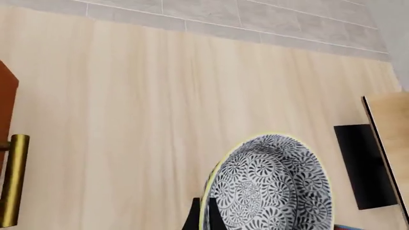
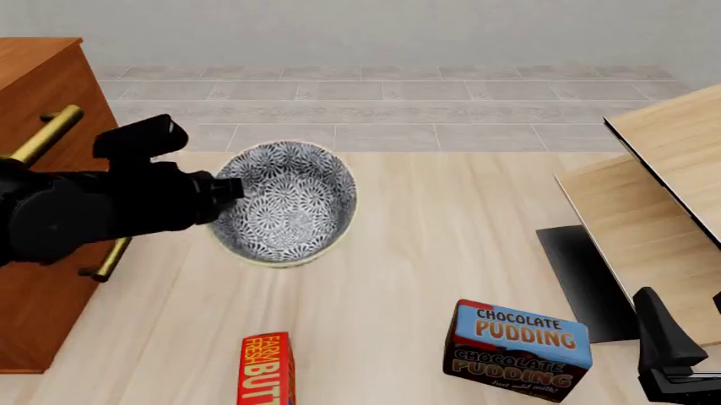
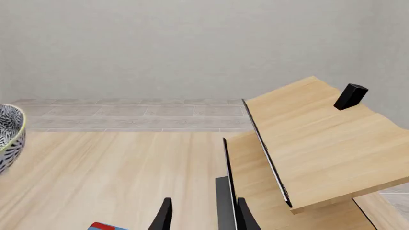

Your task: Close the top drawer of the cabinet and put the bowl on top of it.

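The blue-grey floral bowl [image 2: 284, 202] hangs tilted above the table, just right of the cabinet [image 2: 40, 72]. My left gripper [image 2: 229, 189] is shut on its left rim. In the left wrist view the bowl [image 1: 275, 184] fills the lower part, with its rim pinched between the fingers [image 1: 191, 219]. The top drawer shows by its brass handle [image 2: 46, 131]; my left arm covers much of the cabinet front, so I cannot tell how the drawer stands. My right gripper [image 2: 667, 354] rests low at the right, open and empty, as the right wrist view [image 3: 204, 218] shows.
A chocolate pudding box [image 2: 521, 348] and a red butter box [image 2: 267, 371] lie near the front. Pale wooden boards [image 2: 664, 194] slant at the right over a black mat [image 2: 586, 278]. A lower brass handle [image 2: 107, 257] sticks out of the cabinet.
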Robot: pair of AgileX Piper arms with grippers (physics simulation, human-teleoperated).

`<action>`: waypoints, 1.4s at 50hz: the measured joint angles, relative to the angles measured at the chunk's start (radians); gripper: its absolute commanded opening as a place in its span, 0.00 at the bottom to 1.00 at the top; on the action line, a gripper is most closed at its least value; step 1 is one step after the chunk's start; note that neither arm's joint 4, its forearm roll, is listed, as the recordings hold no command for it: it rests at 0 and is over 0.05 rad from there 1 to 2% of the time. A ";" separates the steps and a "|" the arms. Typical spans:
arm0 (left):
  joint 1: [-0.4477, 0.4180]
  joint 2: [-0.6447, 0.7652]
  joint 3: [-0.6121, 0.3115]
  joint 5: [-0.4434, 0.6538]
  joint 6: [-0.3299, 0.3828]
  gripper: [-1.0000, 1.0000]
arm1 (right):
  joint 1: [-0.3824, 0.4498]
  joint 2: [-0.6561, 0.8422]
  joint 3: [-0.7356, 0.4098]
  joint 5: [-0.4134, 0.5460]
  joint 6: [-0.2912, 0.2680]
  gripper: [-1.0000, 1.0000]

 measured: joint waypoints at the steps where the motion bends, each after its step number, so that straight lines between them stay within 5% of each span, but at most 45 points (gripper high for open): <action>1: 0.002 -0.010 -0.007 0.013 -0.001 0.00 | 0.000 0.000 0.000 0.000 0.000 1.00; 32: 0.082 -0.246 -0.249 0.393 0.027 0.00 | 0.000 0.000 0.000 0.000 0.000 1.00; 70: 0.240 -0.282 -0.653 0.715 0.035 0.00 | 0.000 0.000 0.000 0.000 0.000 1.00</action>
